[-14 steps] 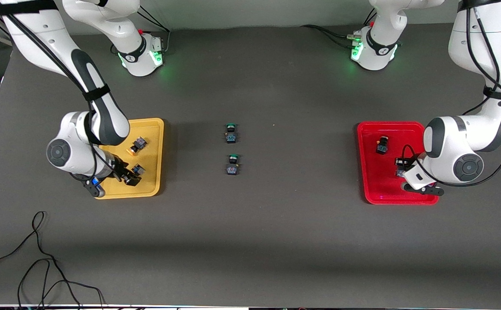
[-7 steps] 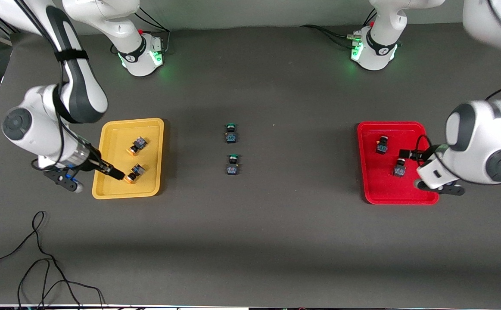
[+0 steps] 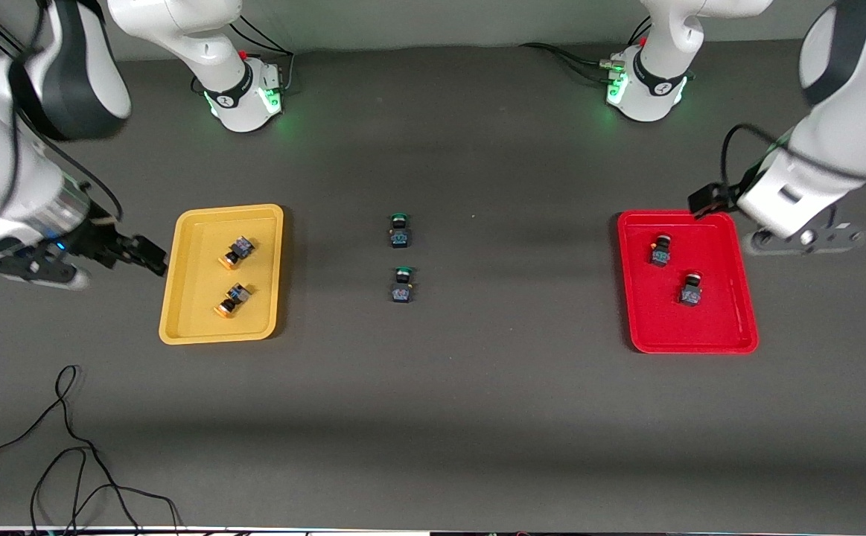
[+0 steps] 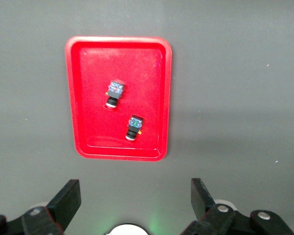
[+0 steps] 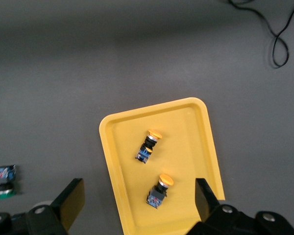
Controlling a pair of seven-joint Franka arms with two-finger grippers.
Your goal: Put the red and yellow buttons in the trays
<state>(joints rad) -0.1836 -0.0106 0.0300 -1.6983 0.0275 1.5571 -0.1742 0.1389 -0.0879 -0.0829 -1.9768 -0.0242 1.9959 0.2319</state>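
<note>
On the dark table (image 3: 477,402) the yellow tray (image 3: 187,327) lies toward the right arm's end and the red tray (image 3: 648,335) toward the left arm's end. Two yellow-capped buttons rest on their sides inside the yellow tray, apart from each other: one (image 3: 237,251) farther from the front camera, the other (image 3: 231,300) nearer to it. The red tray likewise holds two red-capped buttons, one (image 3: 660,251) farther from the camera and one (image 3: 691,289) nearer, not touching. Between the trays, in the middle of the table, two green-capped buttons (image 3: 400,230) (image 3: 401,285) lie one nearer the camera than the other, well apart from both trays. The right gripper (image 5: 137,203) hangs over bare table just off the yellow tray's outer edge, its fingers (image 5: 71,198) spread wide with nothing between them; its wrist view looks down on the yellow tray (image 5: 112,161) and both buttons in it. The left gripper (image 4: 134,200) is up over the table by the red tray's corner that lies toward the robots' bases, also wide open and empty, and its wrist view shows the red tray (image 4: 88,73) with its two buttons. A black cable (image 3: 68,447) trails on the table near the front camera.
</note>
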